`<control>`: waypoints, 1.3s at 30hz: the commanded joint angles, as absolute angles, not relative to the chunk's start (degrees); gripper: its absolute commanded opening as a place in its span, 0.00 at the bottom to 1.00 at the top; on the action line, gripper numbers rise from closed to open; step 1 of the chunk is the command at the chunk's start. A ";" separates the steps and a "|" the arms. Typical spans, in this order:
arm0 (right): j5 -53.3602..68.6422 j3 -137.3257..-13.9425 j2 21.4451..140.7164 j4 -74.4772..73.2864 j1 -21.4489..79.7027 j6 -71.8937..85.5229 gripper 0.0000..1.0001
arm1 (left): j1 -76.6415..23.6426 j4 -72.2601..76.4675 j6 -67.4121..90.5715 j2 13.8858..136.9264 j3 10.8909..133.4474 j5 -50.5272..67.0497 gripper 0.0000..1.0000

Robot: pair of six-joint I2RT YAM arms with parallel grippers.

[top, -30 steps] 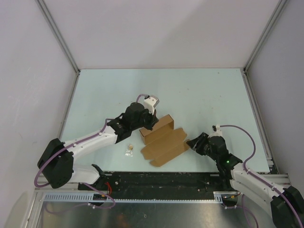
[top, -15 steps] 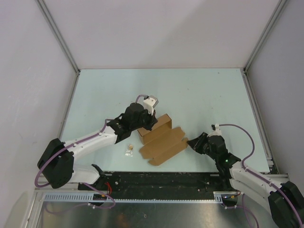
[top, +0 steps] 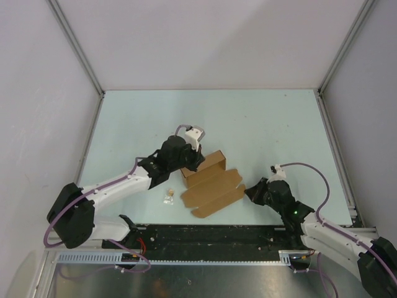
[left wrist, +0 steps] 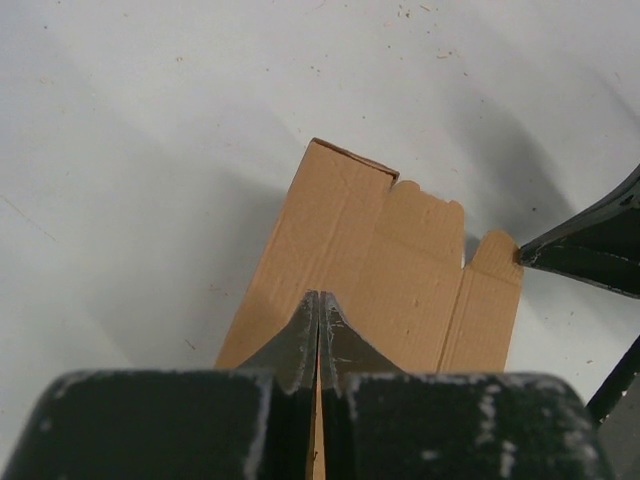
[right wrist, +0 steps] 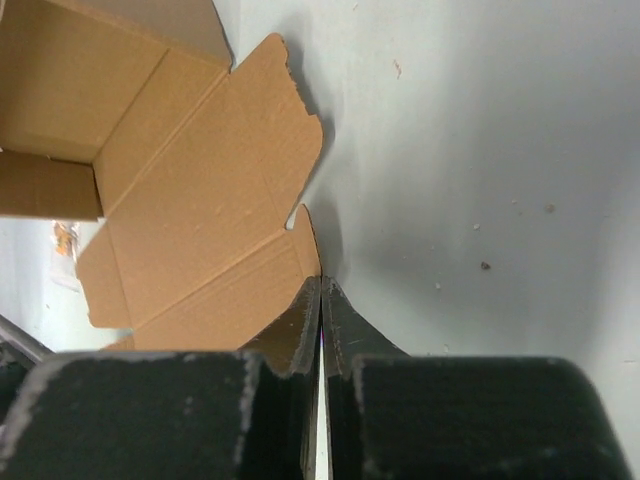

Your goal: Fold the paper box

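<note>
The paper box [top: 211, 184] is plain brown cardboard, partly folded, with one raised wall at the back and flat flaps spread toward the near edge. My left gripper [top: 190, 162] is at the box's raised left end. In the left wrist view [left wrist: 319, 298] it is shut, with the box [left wrist: 400, 270] below the fingers. My right gripper [top: 247, 189] is shut with its tips against the right edge of the front flap. In the right wrist view [right wrist: 321, 283] no cardboard shows between the fingers, and the box [right wrist: 200, 190] lies to the left.
A tiny brown scrap [top: 169, 195] lies on the pale table [top: 260, 124] just left of the box. It also shows in the right wrist view [right wrist: 65, 245]. White walls with metal rails [top: 84, 62] close in the left, back and right sides.
The box has slid a little to the left. My right gripper has closed at the flap's edge. My left gripper has drawn slightly left.
</note>
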State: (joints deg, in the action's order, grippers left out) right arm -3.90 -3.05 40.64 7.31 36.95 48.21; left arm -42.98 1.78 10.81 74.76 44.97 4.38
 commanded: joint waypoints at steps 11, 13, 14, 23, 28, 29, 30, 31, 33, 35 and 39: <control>-20.04 -3.43 34.02 2.99 49.04 45.36 0.34 | -43.24 3.34 34.27 47.40 27.01 -4.04 0.37; -20.56 -3.34 33.40 2.90 48.87 45.35 0.46 | -44.64 3.08 37.07 41.17 24.71 -6.14 0.39; -21.18 -3.34 33.40 2.90 48.78 45.44 0.49 | -45.34 2.29 37.87 39.39 23.04 -7.28 0.41; -18.46 -3.96 43.49 8.32 47.02 49.83 0.56 | -56.77 -1.50 46.49 40.51 20.65 -17.22 0.46; -15.21 -2.11 47.63 15.55 46.32 50.01 0.52 | -60.55 -1.49 48.43 42.27 21.00 -19.86 0.45; -14.94 -2.02 47.72 16.51 46.14 50.18 0.51 | -60.56 -1.49 48.34 42.28 21.09 -20.04 0.46; -14.59 -1.93 47.81 16.70 45.97 50.10 0.49 | -60.64 -1.41 47.99 42.01 21.09 -20.21 0.46; -13.72 -1.85 47.81 16.96 45.71 50.01 0.48 | -60.73 -1.41 47.81 41.84 21.09 -20.30 0.46; -12.75 -1.23 47.64 17.84 45.27 49.92 0.44 | -60.65 -1.49 47.20 41.40 21.09 -20.65 0.46; -10.99 -0.10 47.11 19.76 44.74 49.83 0.42 | -60.64 -1.41 47.11 41.31 21.01 -20.92 0.46; -9.06 2.89 45.71 22.58 43.77 50.36 0.38 | -60.73 -1.41 47.28 41.40 20.74 -20.57 0.46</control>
State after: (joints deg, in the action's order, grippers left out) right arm -11.55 -3.11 47.29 16.51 44.73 49.58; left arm -60.42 -2.07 46.15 41.95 20.99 -19.20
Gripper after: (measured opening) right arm 0.398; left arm 0.458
